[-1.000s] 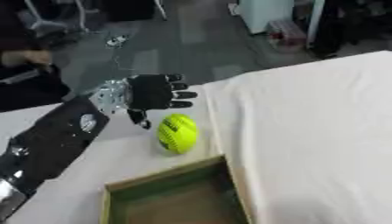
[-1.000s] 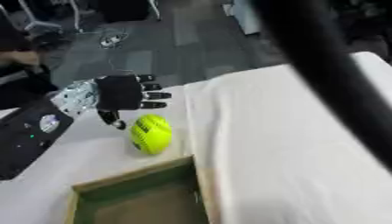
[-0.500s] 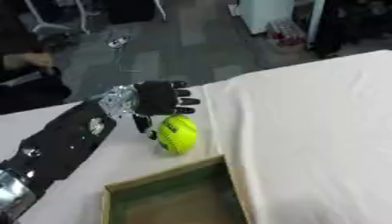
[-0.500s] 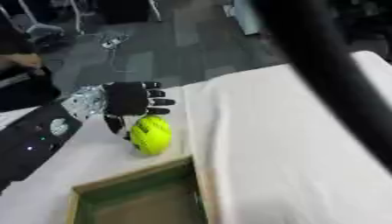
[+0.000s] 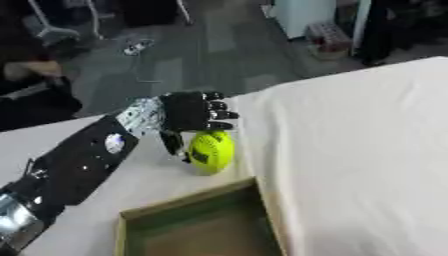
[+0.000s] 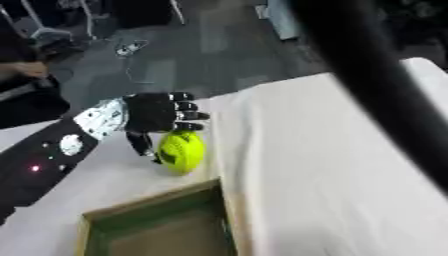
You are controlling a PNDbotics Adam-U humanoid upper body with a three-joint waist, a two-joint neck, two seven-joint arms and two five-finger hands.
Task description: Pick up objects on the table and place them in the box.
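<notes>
A yellow-green tennis ball lies on the white table just beyond the far rim of the box, an open tray with a tan rim and green inside. My left hand hovers directly over the ball's far left side, palm down, fingers spread and slightly bent above it, thumb reaching down beside the ball's left. The fingers are not closed round the ball. My right hand does not show; a thick black blurred bar, part of the right arm, crosses the right eye view.
A raised fold of white cloth covers the table's right part, its edge running next to the ball and the box. Beyond the table's far edge lies dark floor with chairs and a white cabinet.
My left hand has come down and toward the ball, from beside and behind it to right above it. The ball has rolled a little to the right; the box has stayed in place.
</notes>
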